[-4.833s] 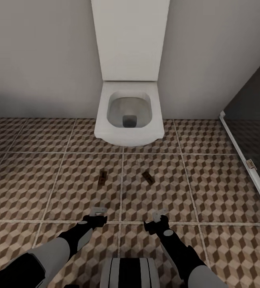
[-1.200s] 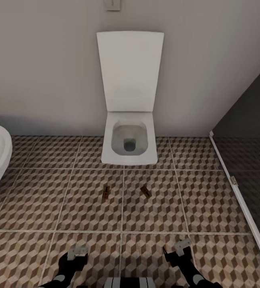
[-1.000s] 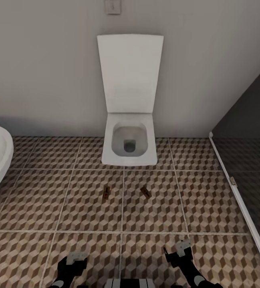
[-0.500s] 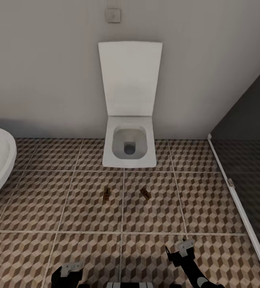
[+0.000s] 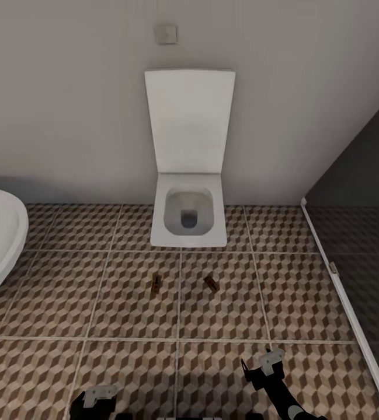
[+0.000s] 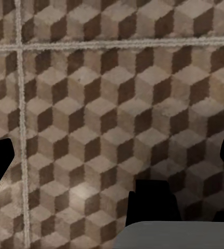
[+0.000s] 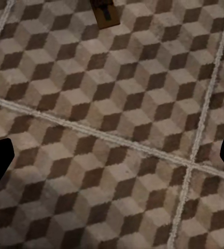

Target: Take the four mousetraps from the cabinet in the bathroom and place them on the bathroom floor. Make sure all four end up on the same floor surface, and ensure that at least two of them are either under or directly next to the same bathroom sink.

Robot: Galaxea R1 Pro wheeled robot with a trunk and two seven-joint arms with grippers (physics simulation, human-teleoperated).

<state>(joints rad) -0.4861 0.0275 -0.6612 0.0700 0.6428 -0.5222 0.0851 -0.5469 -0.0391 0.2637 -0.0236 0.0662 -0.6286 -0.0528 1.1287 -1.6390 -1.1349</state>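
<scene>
Cube-patterned bathroom floor (image 5: 125,315), two mousetraps (image 5: 156,284) before toilet (image 5: 189,219), right wrist sees one, both pincers spread empty

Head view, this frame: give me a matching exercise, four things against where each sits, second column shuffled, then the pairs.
Things:
1. toilet
2. left mousetrap
3. right mousetrap
4. wall button plate

Places:
A. flat on the bathroom floor, just right of the grout line that runs out from the toilet
B. against the back wall, lid raised
C. on the wall above the raised lid
D. flat on the floor, just left of that grout line

Pairs: 1-B, 2-D, 3-A, 4-C
</scene>
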